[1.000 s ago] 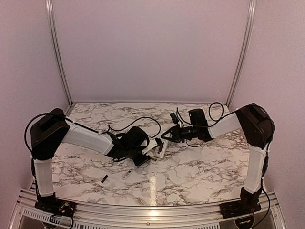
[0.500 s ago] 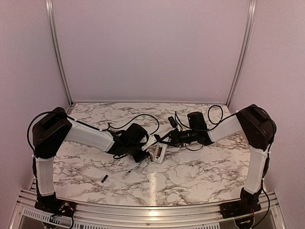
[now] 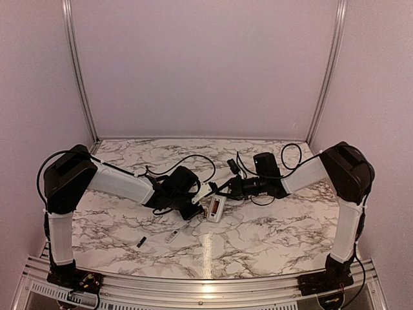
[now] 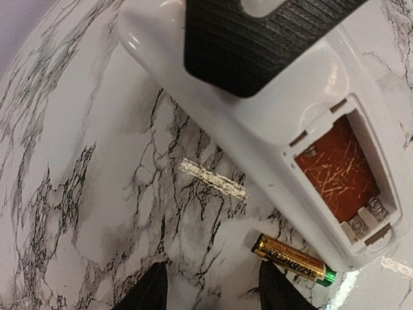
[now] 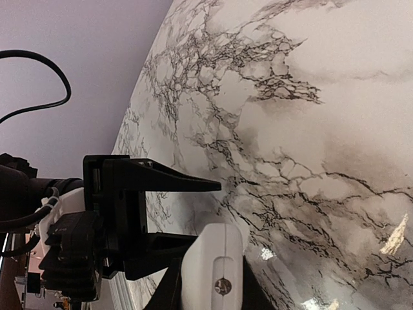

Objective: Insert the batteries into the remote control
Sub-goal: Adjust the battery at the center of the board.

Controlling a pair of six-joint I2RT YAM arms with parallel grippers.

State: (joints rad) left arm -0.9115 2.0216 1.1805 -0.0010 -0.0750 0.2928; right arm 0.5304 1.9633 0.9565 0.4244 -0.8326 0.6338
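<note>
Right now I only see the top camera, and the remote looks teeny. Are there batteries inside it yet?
Observer: No. The left wrist camera shows the remote control with its orange slot empty, only metal springs inside.
Operator: Where's the gold battery? I can't find it!
Observer: The golden battery lies on the table, close beside the remote's slot end.
Operator: Is the left gripper holding anything?
Observer: No. The left gripper is open, with nothing between its fingers.
</note>
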